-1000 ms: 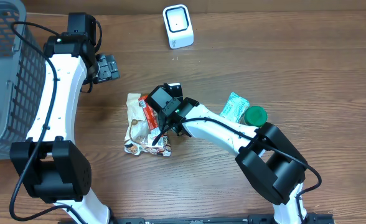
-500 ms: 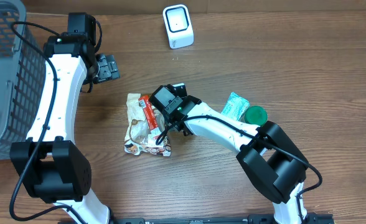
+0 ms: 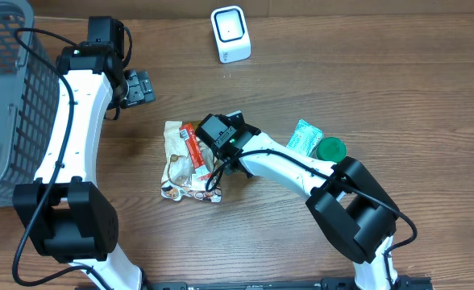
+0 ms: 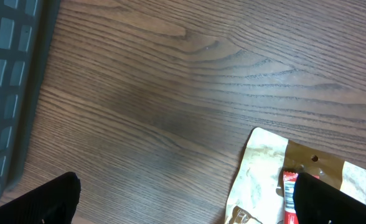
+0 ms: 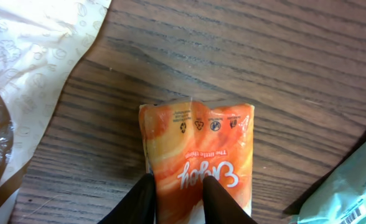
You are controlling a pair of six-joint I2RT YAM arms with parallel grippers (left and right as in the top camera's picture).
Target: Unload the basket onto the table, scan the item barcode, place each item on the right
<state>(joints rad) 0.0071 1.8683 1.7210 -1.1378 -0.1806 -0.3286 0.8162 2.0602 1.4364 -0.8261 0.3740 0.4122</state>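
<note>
Right wrist: fingers (image 5: 137, 202) part open over orange "Enjoy" packet (image 5: 198, 149).

Orange packet (image 5: 198, 146) under right pincer (image 5: 178, 188): upside-down script, apparently "Enjoy"; small symbols beyond it, illegible. Teal packet (image 5: 351, 180) right of pincer: barcode, digits unreadable.

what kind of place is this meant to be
Probably a mock shop checkout on a wooden table: a white barcode scanner stands at the far edge, a grey mesh basket sits at the left, and an orange packet and beige snack bag are between.
</note>
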